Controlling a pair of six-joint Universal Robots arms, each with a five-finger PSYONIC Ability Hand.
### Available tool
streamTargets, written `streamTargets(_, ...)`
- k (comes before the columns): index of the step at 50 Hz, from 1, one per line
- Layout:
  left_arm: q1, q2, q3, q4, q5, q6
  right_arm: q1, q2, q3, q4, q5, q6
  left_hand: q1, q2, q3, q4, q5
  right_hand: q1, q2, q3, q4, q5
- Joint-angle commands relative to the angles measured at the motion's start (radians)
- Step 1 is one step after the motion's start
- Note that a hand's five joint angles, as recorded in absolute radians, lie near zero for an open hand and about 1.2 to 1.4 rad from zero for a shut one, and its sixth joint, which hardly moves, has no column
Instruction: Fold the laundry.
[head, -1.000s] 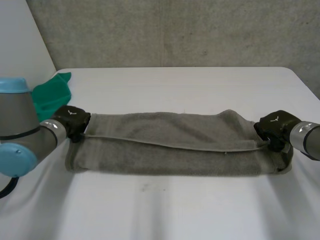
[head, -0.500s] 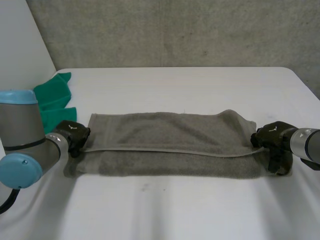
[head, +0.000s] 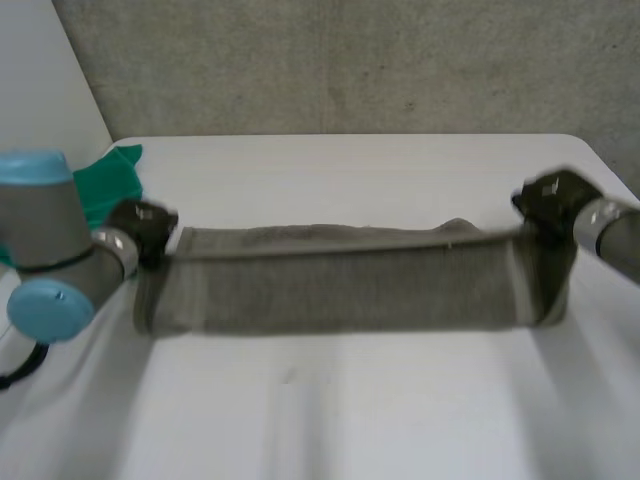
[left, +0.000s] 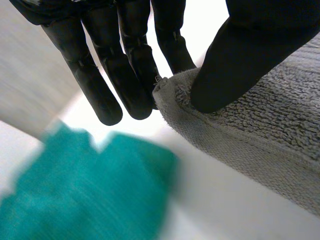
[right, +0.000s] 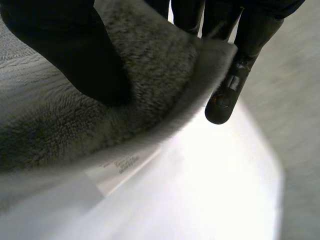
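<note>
While clamped on towel (head: 340, 285): right robot hand (head: 548, 192), left robot hand (head: 140, 222) beside green cloth (head: 110, 185).

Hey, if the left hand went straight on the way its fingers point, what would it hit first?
Likely the green cloth, lying beyond the left hand's fingertips across a strip of white table. Height is unclear, so the table could come first. The hand pinches the grey towel's corner.

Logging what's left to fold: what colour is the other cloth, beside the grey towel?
Teal green cloth, clearest in the left wrist view.
</note>
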Motion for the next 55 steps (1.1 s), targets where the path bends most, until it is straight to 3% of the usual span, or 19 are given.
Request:
streamTargets(1, -0.024, 0.005, 0.278, 0.253, -0.012, -0.012, 0.06, -0.008, -0.321, -0.201, 0.039, 0.179, 0.292, 0.206, 0.208, 0.199, 0.227, 0.414, 0.223, 0.212, 0.208, 0.236)
streamTargets(4, -0.036, 0.102, 0.294, 0.462, -0.05, -0.017, 0.057, -0.066, -0.355, -0.383, 0.051, 0.318, 0.292, 0.206, 0.208, 0.199, 0.227, 0.414, 0.223, 0.212, 0.208, 0.236)
streamTargets(8, -0.036, 0.221, 0.254, 0.638, -0.099, -0.052, 0.053, -0.181, -0.329, -0.561, 0.048, 0.458, 0.292, 0.206, 0.208, 0.199, 0.227, 0.414, 0.223, 0.212, 0.208, 0.236)
streamTargets(19, -0.029, 0.281, 0.002, 0.603, -0.09, -0.135, 0.048, -0.195, -0.137, -0.508, -0.067, 0.486, 0.292, 0.206, 0.208, 0.199, 0.227, 0.414, 0.223, 0.212, 0.208, 0.236)
streamTargets(30, -0.021, 0.175, -0.266, 0.541, -0.031, -0.135, 0.019, -0.074, 0.171, -0.484, -0.148, 0.27, 0.292, 0.206, 0.208, 0.199, 0.227, 0.414, 0.223, 0.212, 0.208, 0.236)
streamTargets(35, -0.025, 0.126, -0.332, 0.437, -0.017, -0.126, 0.013, -0.012, 0.243, -0.387, -0.16, 0.14, 0.292, 0.206, 0.208, 0.199, 0.227, 0.414, 0.223, 0.212, 0.208, 0.236)
streamTargets(42, -0.027, 0.172, -0.39, 0.241, -0.017, -0.072, -0.044, -0.061, 0.246, -0.142, -0.15, 0.049, 0.292, 0.206, 0.208, 0.199, 0.227, 0.414, 0.223, 0.212, 0.208, 0.236)
streamTargets(46, -0.018, 0.271, -0.459, 0.048, -0.018, 0.044, -0.078, -0.155, 0.236, 0.134, -0.142, -0.017, 0.292, 0.206, 0.208, 0.199, 0.227, 0.414, 0.223, 0.212, 0.208, 0.236)
streamTargets(47, -0.007, 0.313, -0.499, -0.054, -0.021, 0.116, -0.102, -0.19, 0.243, 0.267, -0.142, -0.055, 0.292, 0.206, 0.208, 0.199, 0.227, 0.414, 0.223, 0.212, 0.208, 0.236)
streamTargets(51, 0.016, 0.393, -0.606, -0.32, -0.02, 0.266, -0.18, -0.25, 0.309, 0.523, -0.137, -0.231, 0.292, 0.206, 0.208, 0.199, 0.227, 0.414, 0.223, 0.212, 0.208, 0.236)
streamTargets(55, 0.045, 0.437, -0.647, -0.364, -0.015, 0.342, -0.222, -0.282, 0.377, 0.566, -0.127, -0.412, 0.292, 0.206, 0.208, 0.199, 0.227, 0.414, 0.223, 0.212, 0.208, 0.236)
